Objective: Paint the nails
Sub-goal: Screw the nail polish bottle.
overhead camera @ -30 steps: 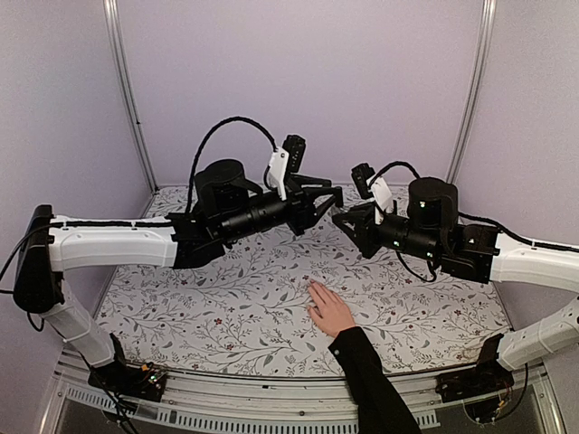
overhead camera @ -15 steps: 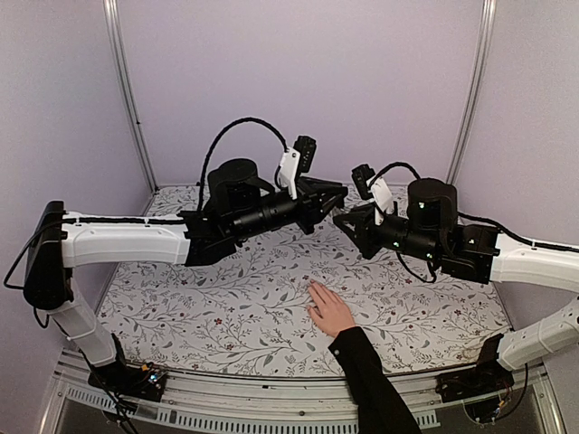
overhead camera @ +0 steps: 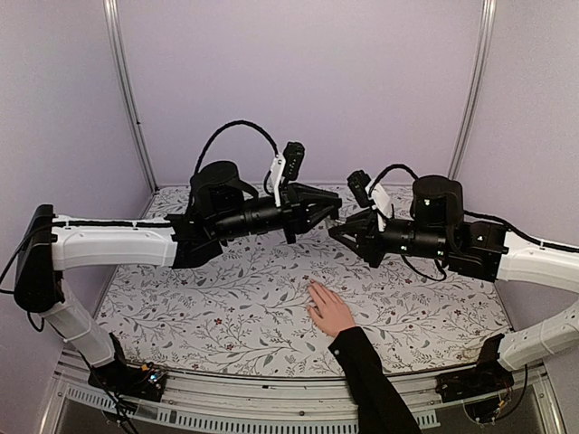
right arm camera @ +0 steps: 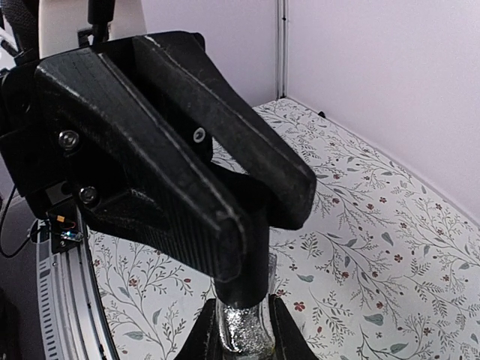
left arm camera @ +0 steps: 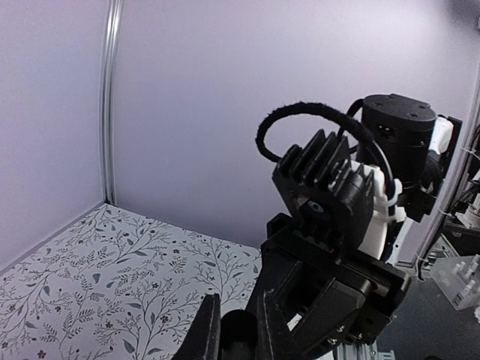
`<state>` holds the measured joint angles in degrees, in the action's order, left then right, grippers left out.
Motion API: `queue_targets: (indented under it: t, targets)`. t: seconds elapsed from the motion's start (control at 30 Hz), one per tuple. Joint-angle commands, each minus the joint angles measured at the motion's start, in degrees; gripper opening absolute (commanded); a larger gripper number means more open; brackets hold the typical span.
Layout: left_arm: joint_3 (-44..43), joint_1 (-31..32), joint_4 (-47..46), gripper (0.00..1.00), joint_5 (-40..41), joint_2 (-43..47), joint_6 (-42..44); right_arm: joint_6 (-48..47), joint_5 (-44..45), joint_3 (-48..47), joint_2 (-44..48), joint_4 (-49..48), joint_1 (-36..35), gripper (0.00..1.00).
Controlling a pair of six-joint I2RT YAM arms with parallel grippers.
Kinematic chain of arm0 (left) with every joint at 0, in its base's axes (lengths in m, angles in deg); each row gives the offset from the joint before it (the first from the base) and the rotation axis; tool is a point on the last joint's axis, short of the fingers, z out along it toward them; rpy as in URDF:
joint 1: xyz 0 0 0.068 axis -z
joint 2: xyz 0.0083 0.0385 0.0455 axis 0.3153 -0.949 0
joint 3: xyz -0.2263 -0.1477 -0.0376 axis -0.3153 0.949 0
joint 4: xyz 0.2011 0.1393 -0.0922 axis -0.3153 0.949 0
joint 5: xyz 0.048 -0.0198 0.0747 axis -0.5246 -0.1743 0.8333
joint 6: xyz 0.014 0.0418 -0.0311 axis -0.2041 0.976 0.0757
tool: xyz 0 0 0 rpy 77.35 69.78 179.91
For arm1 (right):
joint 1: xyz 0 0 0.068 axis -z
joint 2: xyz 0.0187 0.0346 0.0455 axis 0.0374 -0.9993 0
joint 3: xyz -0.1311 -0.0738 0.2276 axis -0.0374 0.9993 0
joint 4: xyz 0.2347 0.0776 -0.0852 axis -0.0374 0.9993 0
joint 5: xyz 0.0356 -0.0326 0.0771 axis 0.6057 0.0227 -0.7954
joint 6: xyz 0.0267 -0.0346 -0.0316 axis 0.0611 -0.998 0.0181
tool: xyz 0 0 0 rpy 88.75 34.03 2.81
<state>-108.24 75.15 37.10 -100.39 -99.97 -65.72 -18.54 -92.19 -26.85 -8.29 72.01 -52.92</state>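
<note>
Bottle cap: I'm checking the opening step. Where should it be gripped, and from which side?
Grip the cap across its round black sides, coming side-on from opposite the right tool, which clamps the glittery glass body; the left tool pinches it so.

This is a robotics lab test cell, not a lived-in room. Plain lavender walls (overhead camera: 298, 81) close in the back and both sides of the overhead view, joined by bare metal posts (overhead camera: 127, 90) at upper left and upper right. The worktop (overhead camera: 226, 307) across the middle wears a flower-printed cloth. Along the bottom edge runs a metal rail (overhead camera: 271, 398) carrying two white-and-black robot arms, the left arm (overhead camera: 118, 246) and the right arm (overhead camera: 543, 262), with a loose black cable (overhead camera: 237, 121) looping above. At the right edge of the left wrist view, beyond the panels, stands cluttered equipment (left arm camera: 457, 277), too blurred to name.
</note>
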Motion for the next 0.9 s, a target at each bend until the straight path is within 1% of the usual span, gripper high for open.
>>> queue_targets:
  t: [0.0, 0.17, 0.3, 0.53, 0.67, 0.87]
  targets:
    - [2.9, -0.6, -2.3, 0.00, -13.3, 0.6, -0.9, -3.6, -11.4, -3.9, 1.8, -2.5, -0.6, 0.00]
    - [2.8, -0.8, -2.8, 0.00, -21.7, 0.0, -1.0, -5.7, -20.0, -5.8, 1.5, -1.3, -0.5, 0.00]
    - [2.5, -0.8, -2.7, 0.00, -26.7, -0.2, -0.5, -6.8, -24.4, -7.7, 0.8, 1.1, -0.5, 0.00]
    - [2.1, -0.8, -2.6, 0.00, -35.9, -0.9, 0.0, -9.1, -33.8, -9.6, 1.4, 1.4, -0.5, 0.00]
    - [2.0, -0.7, -3.0, 0.00, -39.9, -1.5, 0.2, -10.7, -39.8, -10.7, 1.4, 1.8, -0.5, 0.00]
    - [0.8, -0.4, -3.2, 0.00, -44.9, -3.0, -0.1, -12.6, -46.4, -11.9, 1.1, 2.7, -0.5, 0.00]
